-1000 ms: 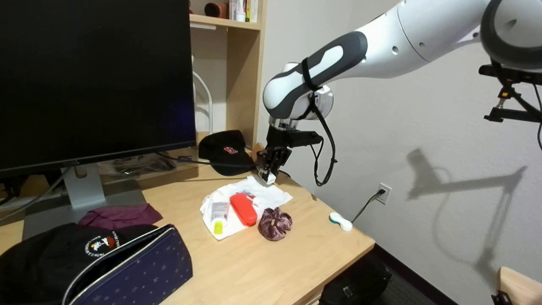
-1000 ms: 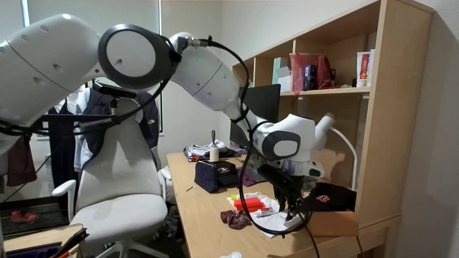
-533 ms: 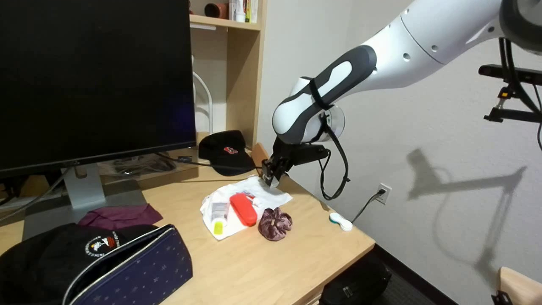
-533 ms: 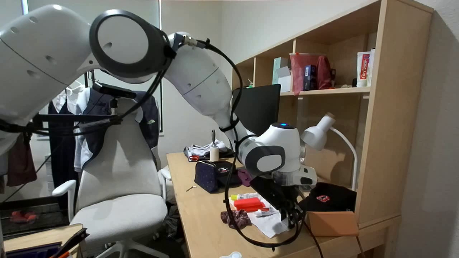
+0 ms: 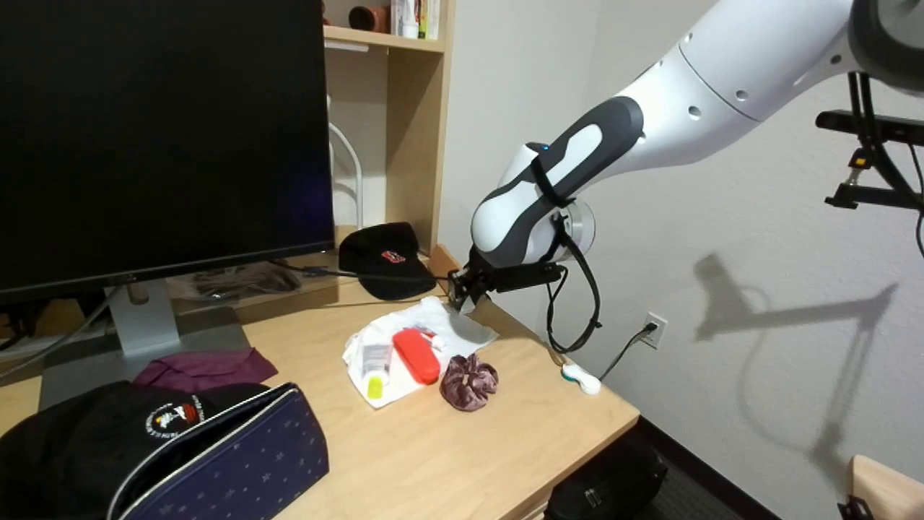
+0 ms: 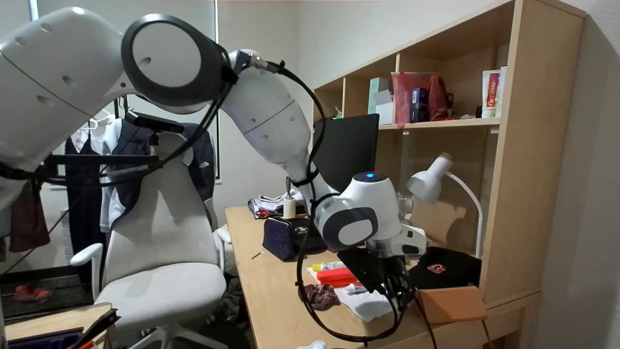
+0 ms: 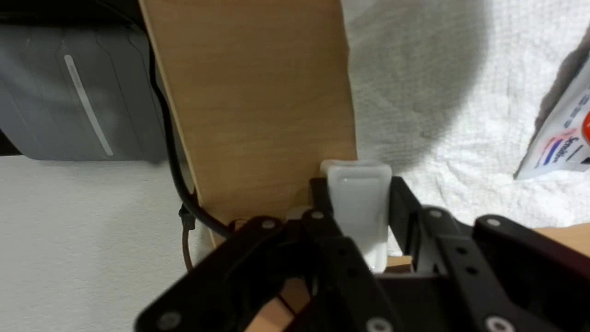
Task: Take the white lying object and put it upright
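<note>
The white object (image 7: 362, 207) is a smooth, rounded block with a recessed face. It sits between both fingers of my gripper (image 7: 359, 196) in the wrist view, its long side running back toward the palm. The gripper is shut on it. In an exterior view the gripper (image 5: 463, 292) is low at the far corner of the desk, with a pale bit of the white object (image 5: 468, 306) showing below the fingers. In an exterior view the gripper (image 6: 398, 293) hides the object. I cannot tell whether it touches the desk.
A white cloth (image 5: 465, 334) lies beside the gripper, bearing a red case (image 5: 416, 356), a tube with yellow cap (image 5: 376, 368) and a toothpaste tube (image 7: 564, 133). A brown box (image 6: 450, 305) and black cap (image 6: 443, 266) stand close by. A cable (image 7: 166, 124) runs along the desk edge.
My gripper has lowered with the white object and the wrist has tilted. The cloth with its tube and the brown box have shifted slightly.
</note>
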{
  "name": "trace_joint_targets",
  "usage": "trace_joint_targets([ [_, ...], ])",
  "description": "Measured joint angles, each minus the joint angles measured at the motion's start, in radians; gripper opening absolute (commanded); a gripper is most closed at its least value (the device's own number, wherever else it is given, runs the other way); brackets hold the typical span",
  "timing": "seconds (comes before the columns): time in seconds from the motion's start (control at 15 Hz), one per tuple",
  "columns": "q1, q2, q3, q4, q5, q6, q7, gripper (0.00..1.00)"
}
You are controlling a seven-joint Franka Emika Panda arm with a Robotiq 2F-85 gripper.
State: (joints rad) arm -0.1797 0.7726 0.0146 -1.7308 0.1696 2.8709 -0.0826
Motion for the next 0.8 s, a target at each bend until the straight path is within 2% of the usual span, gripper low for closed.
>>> trace_joint_targets([
  [0.27,0.024,-0.007,-0.055,-0.038,-0.004,0.072,0.072,0.12],
  [0.53,0.046,-0.016,-0.109,-0.054,-0.041,0.066,0.075,0.12],
  [0.8,0.046,-0.026,-0.110,-0.047,-0.114,0.004,0.056,0.12],
])
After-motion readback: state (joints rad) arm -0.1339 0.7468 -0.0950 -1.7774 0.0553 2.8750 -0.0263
